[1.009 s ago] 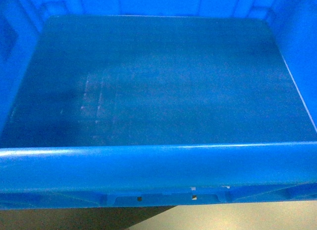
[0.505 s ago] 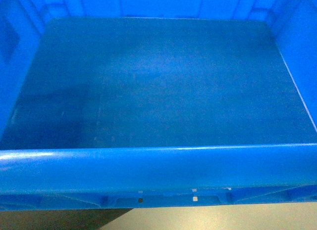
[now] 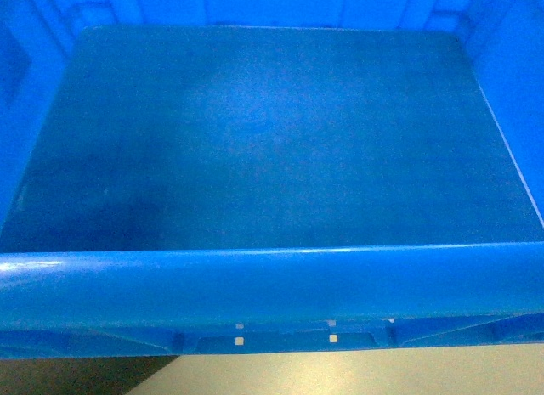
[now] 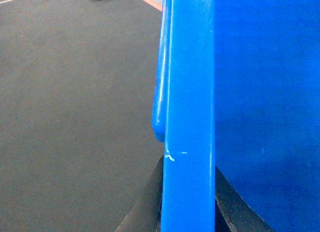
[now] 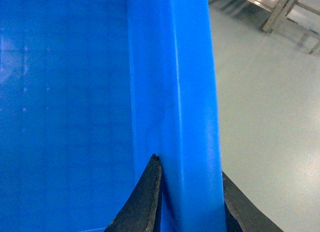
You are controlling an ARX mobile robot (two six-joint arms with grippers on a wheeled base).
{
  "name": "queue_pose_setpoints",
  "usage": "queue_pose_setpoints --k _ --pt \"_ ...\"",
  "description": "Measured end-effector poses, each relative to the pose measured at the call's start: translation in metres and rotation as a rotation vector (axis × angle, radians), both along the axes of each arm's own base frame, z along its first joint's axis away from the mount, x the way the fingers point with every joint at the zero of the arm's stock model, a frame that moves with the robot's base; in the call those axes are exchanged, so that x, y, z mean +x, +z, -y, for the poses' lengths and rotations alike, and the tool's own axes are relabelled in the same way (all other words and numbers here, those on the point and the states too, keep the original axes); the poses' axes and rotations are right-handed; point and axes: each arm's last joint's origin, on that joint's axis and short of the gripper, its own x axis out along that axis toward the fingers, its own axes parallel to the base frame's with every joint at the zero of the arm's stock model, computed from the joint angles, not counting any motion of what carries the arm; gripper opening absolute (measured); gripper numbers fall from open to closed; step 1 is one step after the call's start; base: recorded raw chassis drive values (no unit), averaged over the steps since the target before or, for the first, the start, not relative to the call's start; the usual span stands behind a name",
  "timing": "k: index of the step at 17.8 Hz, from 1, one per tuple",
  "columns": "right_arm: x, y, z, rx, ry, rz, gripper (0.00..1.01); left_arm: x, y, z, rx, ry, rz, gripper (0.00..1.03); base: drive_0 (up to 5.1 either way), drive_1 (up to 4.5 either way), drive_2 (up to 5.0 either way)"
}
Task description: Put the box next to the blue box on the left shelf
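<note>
In the head view, the box is filling nearly the whole frame, its near rim running across the bottom, with pale floor showing beneath it.

In the left wrist view, the left gripper is clamping the box's side rim, one dark finger on each side, above dark grey floor.

In the right wrist view, the right gripper is gripping the opposite rim the same way; a metal frame is standing on pale floor beyond.
</note>
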Motion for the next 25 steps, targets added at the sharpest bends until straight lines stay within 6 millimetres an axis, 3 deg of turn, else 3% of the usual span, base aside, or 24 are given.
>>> queue_pose_setpoints --k 25 --pt "-0.0001 -0.0001 0.0001 -0.002 -0.001 -0.002 0.17 -0.0001 0.0001 -0.0001 0.000 0.000 0.001 0.11 -1.6 -1.61 -1.6"
